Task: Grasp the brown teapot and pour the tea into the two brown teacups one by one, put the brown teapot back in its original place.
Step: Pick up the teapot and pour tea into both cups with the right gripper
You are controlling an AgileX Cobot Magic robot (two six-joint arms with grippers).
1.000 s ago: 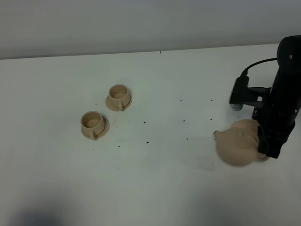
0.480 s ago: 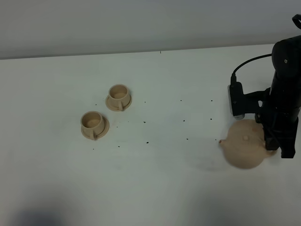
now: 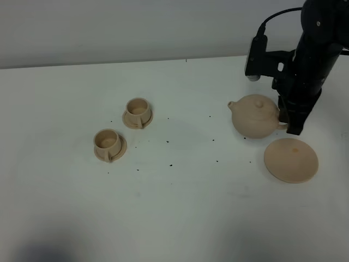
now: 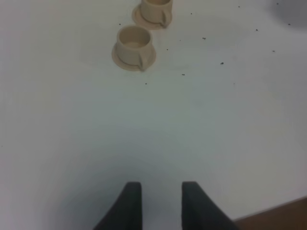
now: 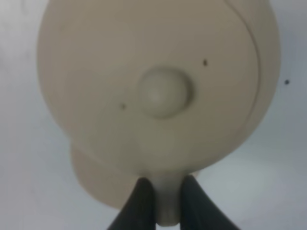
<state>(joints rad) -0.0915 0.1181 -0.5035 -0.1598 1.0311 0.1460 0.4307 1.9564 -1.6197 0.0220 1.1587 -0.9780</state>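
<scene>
The brown teapot [image 3: 252, 115] is upright, spout pointing left, clear of its round tan plate [image 3: 290, 160], which lies bare at the near right. My right gripper [image 3: 284, 118] is shut on its loop handle. The right wrist view is filled by the teapot [image 5: 158, 81] with its lid knob, and the gripper [image 5: 165, 203] pinches the handle. Left of centre, the two brown teacups stand on saucers, one farther back [image 3: 137, 112] and one nearer [image 3: 109, 145]. My left gripper [image 4: 160, 203] is open above the bare table, well short of the cups [image 4: 135, 44] [image 4: 156, 9].
Small dark specks dot the white table [image 3: 191, 185] between the cups and the teapot. The right arm's black body and cable rise above the teapot at the far right. A brown table edge [image 4: 278, 215] shows in the left wrist view.
The right gripper has carried the teapot up off the plate and toward the far left. The plate, covered before, now lies in full view. The cups have not moved.
</scene>
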